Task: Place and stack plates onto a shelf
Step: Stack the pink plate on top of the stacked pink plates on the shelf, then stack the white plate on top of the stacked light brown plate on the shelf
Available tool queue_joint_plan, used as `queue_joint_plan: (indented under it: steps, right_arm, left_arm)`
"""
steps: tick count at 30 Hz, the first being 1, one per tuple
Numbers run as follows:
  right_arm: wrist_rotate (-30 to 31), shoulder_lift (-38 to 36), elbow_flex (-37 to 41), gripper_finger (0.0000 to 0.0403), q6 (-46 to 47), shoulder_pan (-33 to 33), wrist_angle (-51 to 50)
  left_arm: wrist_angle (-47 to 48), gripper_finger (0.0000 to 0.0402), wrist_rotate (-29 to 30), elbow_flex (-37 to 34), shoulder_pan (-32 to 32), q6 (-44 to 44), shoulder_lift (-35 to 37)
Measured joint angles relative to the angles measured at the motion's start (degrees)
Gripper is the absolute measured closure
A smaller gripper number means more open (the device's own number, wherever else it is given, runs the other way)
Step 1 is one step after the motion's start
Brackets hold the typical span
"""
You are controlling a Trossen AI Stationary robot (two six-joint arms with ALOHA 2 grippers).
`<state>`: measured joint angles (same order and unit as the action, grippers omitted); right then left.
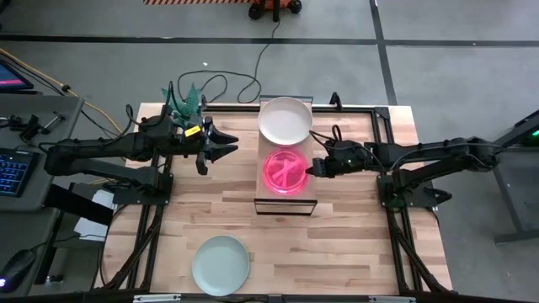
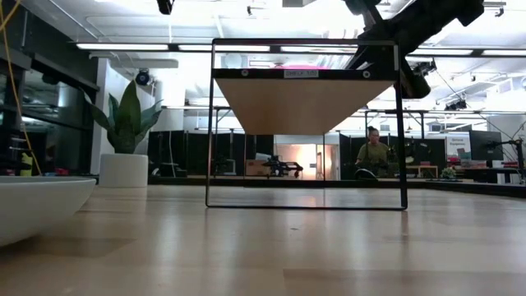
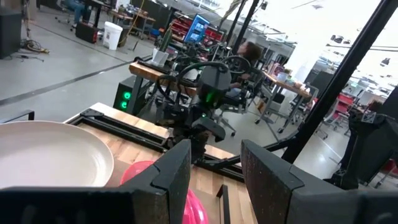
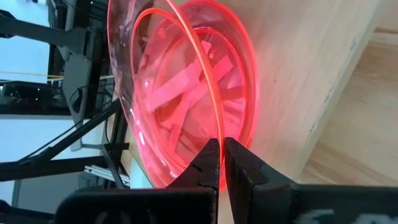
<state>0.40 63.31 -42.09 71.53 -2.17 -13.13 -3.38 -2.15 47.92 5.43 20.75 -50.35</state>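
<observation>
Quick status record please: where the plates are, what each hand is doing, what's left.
shelf: holds a pale plate and a pink stack
pink stack: looks like more than one nested pink plate in the right wrist view
right hand: at the shelf, shut on the pink stack's rim
left hand: open, empty, held off the shelf's side
mint plate: on the table, near edge
plant: far left corner

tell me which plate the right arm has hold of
The pink plate on the shelf; the right end effector pinches its rim. Both pale plates lie untouched.
</observation>
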Motion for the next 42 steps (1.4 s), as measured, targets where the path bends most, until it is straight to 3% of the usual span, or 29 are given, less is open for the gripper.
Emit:
queue_joint_plan:
  steps: [6, 16, 21, 30, 42]
  right_arm:
    - [0.00, 0.00, 0.00, 0.0386, -0.94, 0.00, 0.08]
    - [-0.02, -1.80, 0.02, 0.0273, -4.32, -0.60, 0.02]
    - [0.00, -5.95, 0.02, 0.0240, -7.21, -2.48, -0.34]
    - [0.00, -8.66, 0.04, 0.0231, -10.04, -3.41, 0.89]
    - [0.55, -8.66, 0.04, 0.0231, -28.67, -3.41, 26.08]
  left_arm:
    - [-0.02, 0.0273, 0.00, 0.00, 0.00, 0.02, 0.00]
    - [0.00, 0.0273, 0.00, 0.00, -0.02, 0.04, 0.00]
    - [-0.02, 0.0273, 0.02, 0.00, 0.00, 0.04, 0.00]
    - [-0.02, 0.0273, 0.09, 0.00, -0.01, 0.04, 0.00]
    - [0.00, 0.0273, 1.12, 0.00, 0.00, 0.06, 0.00]
